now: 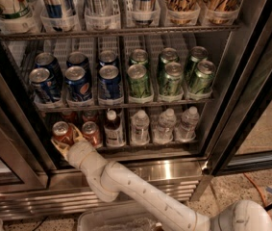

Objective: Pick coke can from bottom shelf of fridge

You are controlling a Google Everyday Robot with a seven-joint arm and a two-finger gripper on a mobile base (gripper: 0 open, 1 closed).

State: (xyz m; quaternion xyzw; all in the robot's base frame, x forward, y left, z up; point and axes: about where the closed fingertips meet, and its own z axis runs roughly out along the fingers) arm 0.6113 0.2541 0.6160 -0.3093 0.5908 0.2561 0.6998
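Observation:
The fridge (231, 100) stands open in the camera view. Just above the bottom shelf (154, 149), at the far left, is a red coke can (60, 130) with a silver top. A second red can (92, 133) stands just to its right. My gripper (66, 137) reaches up from the white arm to the left can. Its pale fingers (55, 143) sit on either side of the can's lower body and touch it. The can is held upright just off the shelf.
A dark bottle (112, 128) and three clear water bottles (139, 127) stand right of the red cans. Blue cans (79, 83) and green cans (139, 80) fill the shelf above. The glass door (265, 81) hangs open at the right. The ribbed steel base (30, 206) runs below.

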